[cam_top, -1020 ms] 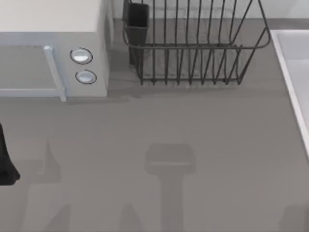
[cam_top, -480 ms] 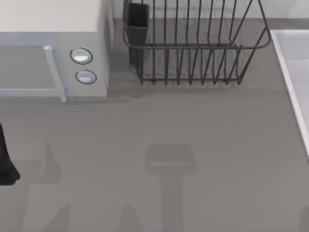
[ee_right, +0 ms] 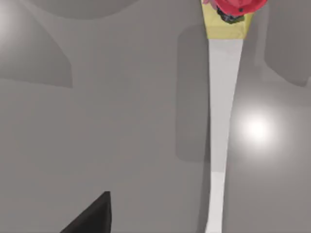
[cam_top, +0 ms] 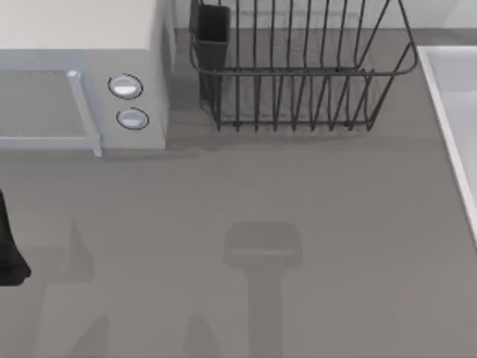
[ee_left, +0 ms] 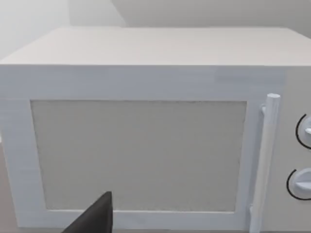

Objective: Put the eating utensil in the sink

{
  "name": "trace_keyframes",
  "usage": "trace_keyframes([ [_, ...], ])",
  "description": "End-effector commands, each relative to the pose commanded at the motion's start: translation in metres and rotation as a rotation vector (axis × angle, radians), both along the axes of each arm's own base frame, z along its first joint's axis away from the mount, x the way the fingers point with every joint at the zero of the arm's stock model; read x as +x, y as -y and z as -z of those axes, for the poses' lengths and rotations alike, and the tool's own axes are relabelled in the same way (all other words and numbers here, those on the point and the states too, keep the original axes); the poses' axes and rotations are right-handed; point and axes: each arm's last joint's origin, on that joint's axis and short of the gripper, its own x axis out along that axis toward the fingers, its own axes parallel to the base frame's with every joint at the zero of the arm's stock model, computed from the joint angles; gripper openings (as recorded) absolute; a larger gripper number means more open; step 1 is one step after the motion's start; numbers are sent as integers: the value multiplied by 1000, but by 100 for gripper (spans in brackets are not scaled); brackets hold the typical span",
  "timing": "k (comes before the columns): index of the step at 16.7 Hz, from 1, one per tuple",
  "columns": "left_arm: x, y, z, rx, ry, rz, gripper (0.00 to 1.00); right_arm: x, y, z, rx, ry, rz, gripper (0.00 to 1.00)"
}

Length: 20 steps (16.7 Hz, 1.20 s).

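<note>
Top view, upper left: white microwave [cam_top: 82, 74], door shut, two knobs at its right edge; upper centre: black wire dish rack [cam_top: 298, 74] with a dark cup at its left end; right edge: sink [cam_top: 447, 112], a whitish rim with a pale basin beyond; grey table [cam_top: 261, 186] in between, carrying arm shadows. Left arm [cam_top: 9, 246]: a dark form at the left edge, parked before the microwave, which its wrist view faces square-on; one dark fingertip [ee_left: 95, 218] at the lower left of that view — whether this claw is wide or narrow cannot be told. Right wrist view: eating utensil [ee_right: 221, 121], a long pale handle running from the lower edge to the top, ending in a yellow piece with a red cap, lying on the grey surface; one dark fingertip [ee_right: 92, 216] at lower left, well apart from the handle, so this claw holds nothing, though its width cannot be told. Step in hand, as judged: the approach; do it well by centring the right claw across the narrow handle — not the capped end — before closing, then carrying it clear over the sink's raised rim.
</note>
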Motion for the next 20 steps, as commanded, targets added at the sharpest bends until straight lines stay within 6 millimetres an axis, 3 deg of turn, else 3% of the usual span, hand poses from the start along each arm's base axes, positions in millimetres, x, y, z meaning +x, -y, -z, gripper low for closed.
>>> trace_keyframes([
  [6,0,0,0,0,0,0,100,-1,-1,64,-5,7,-1,100],
  [12,0,0,0,0,0,0,100,-3,-2,72,-1,1,-1,100],
  [20,0,0,0,0,0,0,100,-3,-2,72,-1,1,-1,40],
])
